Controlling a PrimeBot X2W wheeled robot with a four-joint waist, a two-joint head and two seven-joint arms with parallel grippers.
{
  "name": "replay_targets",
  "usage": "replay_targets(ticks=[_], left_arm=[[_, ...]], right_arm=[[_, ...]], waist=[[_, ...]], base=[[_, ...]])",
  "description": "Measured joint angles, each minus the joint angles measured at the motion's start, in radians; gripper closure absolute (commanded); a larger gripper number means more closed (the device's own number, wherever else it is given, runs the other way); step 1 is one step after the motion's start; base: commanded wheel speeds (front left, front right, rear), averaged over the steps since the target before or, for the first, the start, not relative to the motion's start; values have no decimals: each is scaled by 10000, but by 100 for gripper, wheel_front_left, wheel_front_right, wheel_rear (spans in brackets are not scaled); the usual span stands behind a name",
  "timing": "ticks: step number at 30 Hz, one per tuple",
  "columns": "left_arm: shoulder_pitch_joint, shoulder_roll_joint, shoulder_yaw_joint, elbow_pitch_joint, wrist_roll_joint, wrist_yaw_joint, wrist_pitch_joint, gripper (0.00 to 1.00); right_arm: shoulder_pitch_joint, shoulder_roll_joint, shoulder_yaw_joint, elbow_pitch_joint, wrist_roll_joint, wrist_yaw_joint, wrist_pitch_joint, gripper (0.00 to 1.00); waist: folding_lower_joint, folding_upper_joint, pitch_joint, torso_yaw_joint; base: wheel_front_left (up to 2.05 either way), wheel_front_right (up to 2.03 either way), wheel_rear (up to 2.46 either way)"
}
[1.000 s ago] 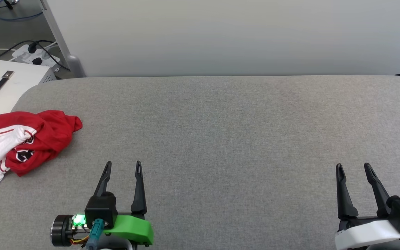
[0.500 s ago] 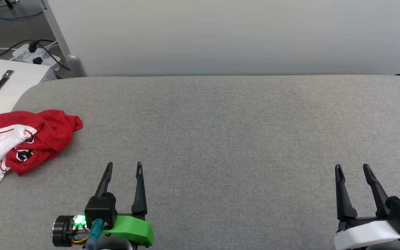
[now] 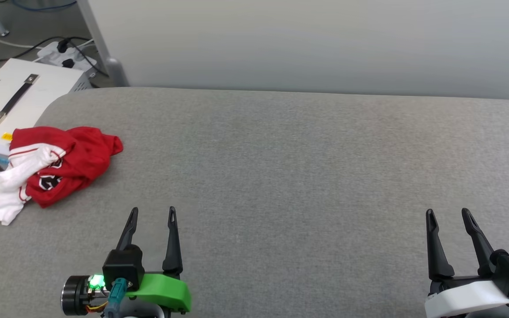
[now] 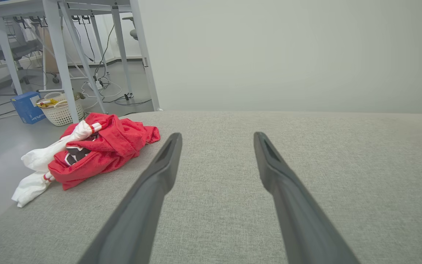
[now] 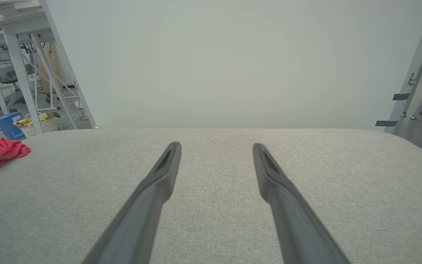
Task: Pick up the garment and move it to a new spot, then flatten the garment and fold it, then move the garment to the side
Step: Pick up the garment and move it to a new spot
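Lying in a crumpled heap on the grey fabric-covered table (image 3: 281,176), the red jersey T-shirt (image 3: 60,163) occupied the 9 o'clock side of the head view, close to the table's left edge and rounded corner. It bore toward 10 o'clock from the left gripper (image 3: 153,211) and was well apart from its fingertips. A white sleeve (image 3: 11,194) trailed toward 7 o'clock of the heap, near the table edge. The red body was bunched toward 2 o'clock. Black, white-outlined lettering showed among the folds. A white equipment case (image 3: 16,97) stood just beyond the table at 11 o'clock of the heap.

The left gripper sat at 7 o'clock of the head view and the right gripper (image 3: 447,212) at 5 o'clock. The jaws of both were spread wide, with nothing between them, over bare table cover.

Handling assessment: the garment appeared light, soft and limp, with no stiffness of its own. It would likely sag and unroll from any single grip point. It did not look fragile, though the textured cover could drag on it.

Recommended hold: pinch a raised fold of the red body on the heap's 3 o'clock side, nearest the left gripper. The trailing sleeve was judged a poor choice, since the bulk would hang below it. A shallow pinch risked catching the table cover as well.
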Motion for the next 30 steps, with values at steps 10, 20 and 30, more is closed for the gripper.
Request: replay_targets(ticks=[10,20,30], left_arm=[[-72,-2,182,6,-284,13,-2,0],[-331,-10,378,12,-449,50,-2,0],[-343,-8,487,10,-663,234,-2,0]], right_arm=[[-8,4,92,-46,-15,0,-8,0],[-68,6,257,-82,-213,0,-8,0],[-187,10,397,-109,-504,0,-8,0]], waist=[[0,0,206,1059],[0,0,461,2452],[0,0,652,3897]], base=[[0,0,0],[0,0,0],[0,0,0]])
